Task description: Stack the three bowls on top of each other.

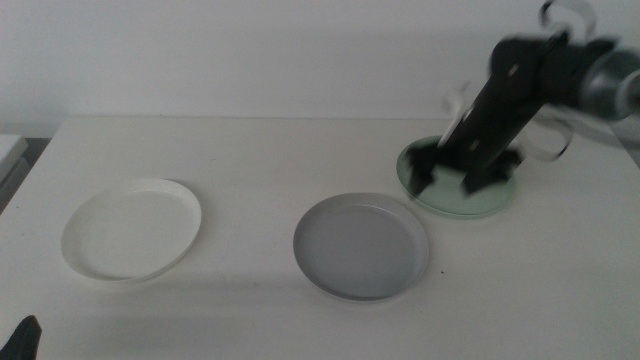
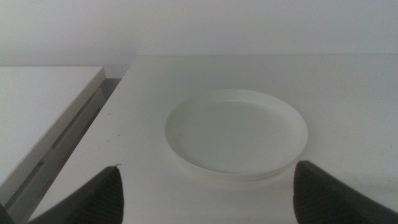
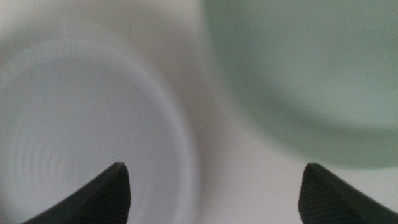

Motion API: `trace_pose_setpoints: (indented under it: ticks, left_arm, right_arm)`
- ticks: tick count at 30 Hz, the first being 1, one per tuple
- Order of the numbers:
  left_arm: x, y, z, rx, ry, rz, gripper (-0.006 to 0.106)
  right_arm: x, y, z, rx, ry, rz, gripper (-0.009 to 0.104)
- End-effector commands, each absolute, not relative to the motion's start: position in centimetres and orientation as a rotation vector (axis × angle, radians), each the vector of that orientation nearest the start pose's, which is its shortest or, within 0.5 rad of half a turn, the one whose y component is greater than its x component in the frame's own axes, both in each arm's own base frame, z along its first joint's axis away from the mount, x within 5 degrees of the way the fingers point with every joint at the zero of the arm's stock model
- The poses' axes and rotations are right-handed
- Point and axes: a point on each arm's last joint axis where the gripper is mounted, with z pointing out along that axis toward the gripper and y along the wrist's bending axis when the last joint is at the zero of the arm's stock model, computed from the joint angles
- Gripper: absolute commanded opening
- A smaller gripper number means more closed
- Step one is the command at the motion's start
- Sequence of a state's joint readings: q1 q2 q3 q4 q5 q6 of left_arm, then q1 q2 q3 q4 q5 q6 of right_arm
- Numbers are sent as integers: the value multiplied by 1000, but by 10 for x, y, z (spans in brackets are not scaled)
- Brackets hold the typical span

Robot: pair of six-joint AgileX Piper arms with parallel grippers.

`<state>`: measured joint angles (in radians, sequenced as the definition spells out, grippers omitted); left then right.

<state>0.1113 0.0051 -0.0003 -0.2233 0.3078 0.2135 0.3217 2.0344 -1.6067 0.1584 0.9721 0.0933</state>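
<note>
Three bowls sit apart on the white table: the white bowl (image 1: pixel 132 228) at the left, the grey bowl (image 1: pixel 361 245) in the middle, the mint green bowl (image 1: pixel 480 200) at the right. My right gripper (image 1: pixel 452 175) is open and hangs low over the mint bowl's near-left part, blurred by motion. Its wrist view shows the grey bowl (image 3: pixel 81 130) and the mint bowl (image 3: pixel 311 74) with the open jaws (image 3: pixel 214 165) over the gap between them. My left gripper (image 1: pixel 25 338) waits at the bottom left corner, open (image 2: pixel 209 165), facing the white bowl (image 2: pixel 236 130).
A second white surface (image 2: pixel 43 106) stands beside the table's left edge, with a dark gap between them; it also shows in the middle view (image 1: pixel 10 150). A pale wall runs behind the table.
</note>
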Motion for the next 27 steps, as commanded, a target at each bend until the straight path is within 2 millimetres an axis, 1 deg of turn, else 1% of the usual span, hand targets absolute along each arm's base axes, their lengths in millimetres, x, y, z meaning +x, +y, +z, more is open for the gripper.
trace_pose_setpoints:
  ticks: [1,2,3,5,7,9,12,16,18,23,25,27]
  left_arm:
    - [55,0,187,-54,1771,15,94]
    - [55,0,187,-54,1771,15,94]
    - [55,0,187,-52,1771,17,94]
    - [55,0,187,-48,1771,24,94]
    - [55,0,187,-47,1772,26,94]
    - [55,0,187,-47,1772,26,94]
    - [55,0,187,-49,1771,24,94]
    - [55,0,187,-49,1771,24,94]
    - [55,0,187,-49,1771,24,94]
    - [55,0,187,-49,1771,24,94]
    - [55,0,187,-49,1771,24,94]
    - [55,0,187,-49,1771,24,94]
  right_arm:
    - [413,117,247,-131,2770,132,70]
    - [420,103,256,-81,2732,67,70]
    - [428,91,261,-41,2709,14,69]
    - [443,70,261,29,2694,-11,67]
    - [459,55,256,65,2682,-14,64]
    - [475,41,241,97,2687,-11,63]
    - [492,28,217,107,2730,14,63]
    - [507,20,187,135,2771,34,62]
    - [511,20,176,136,2784,33,59]
    - [514,24,155,161,2819,92,50]
    - [515,25,150,166,2825,114,47]
    - [515,25,146,168,2832,115,41]
